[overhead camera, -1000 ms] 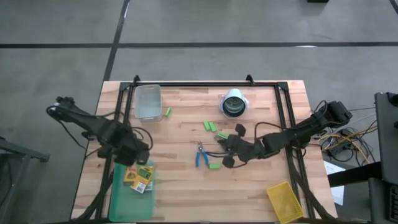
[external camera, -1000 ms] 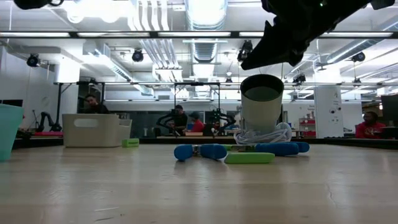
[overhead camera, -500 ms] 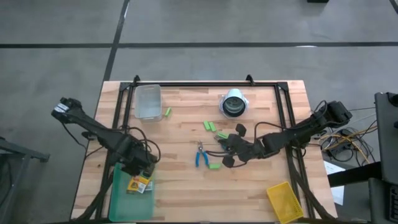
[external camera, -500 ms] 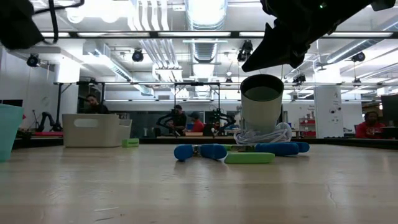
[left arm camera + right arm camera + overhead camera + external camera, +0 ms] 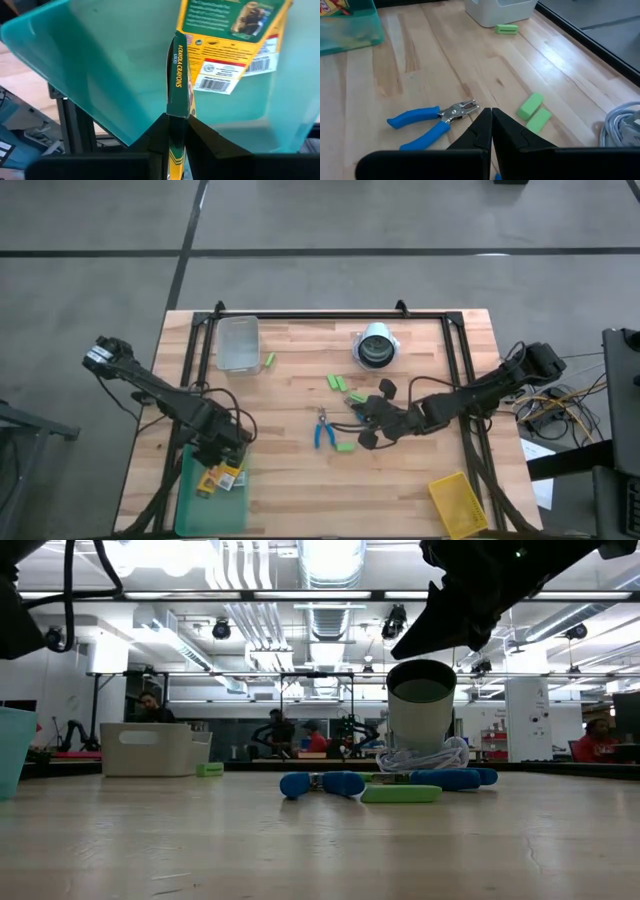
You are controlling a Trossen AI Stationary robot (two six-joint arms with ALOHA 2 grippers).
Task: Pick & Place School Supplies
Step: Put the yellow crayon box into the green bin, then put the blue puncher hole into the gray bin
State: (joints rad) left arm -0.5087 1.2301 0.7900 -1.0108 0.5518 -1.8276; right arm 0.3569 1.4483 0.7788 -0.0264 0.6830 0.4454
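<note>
Over the near-left part of the table we find the left gripper (image 5: 222, 463) above the flat green tray (image 5: 190, 498), its two fingers pinching a crayon box (image 5: 176, 95) edge-on. The left wrist view shows that box held upright over the tray's teal floor, with a second crayon box (image 5: 232, 45) lying flat in the tray just beyond it. From above, the yellow-and-green boxes (image 5: 218, 478) sit in the tray's far half, partly under the gripper.

We place the right gripper (image 5: 366, 423) near the table's middle, low over the loose supplies. Its fingers (image 5: 482, 131) are pressed together with nothing between them. Just past the tips lie the blue-handled pliers (image 5: 431, 121), metal end pointing toward the gripper; in the high view the pliers (image 5: 323, 430) rest just left of the gripper.

Green eraser blocks: two side by side (image 5: 534, 112) near the pliers, seen from above as a pair (image 5: 337, 382) toward the far side of the gripper; one more (image 5: 345, 446) on the near side of the pliers; another (image 5: 270, 360) beside the clear bin (image 5: 238, 343) at the far left. The low view puts a long green block (image 5: 400, 793) flat on the wood before the plier handles (image 5: 322, 783).

Also noted: a round cup (image 5: 376, 347) at far centre with a pale cable coiled at its foot (image 5: 425, 756), and a small yellow bin (image 5: 456, 502) at the near-right edge. People are in the room behind.
</note>
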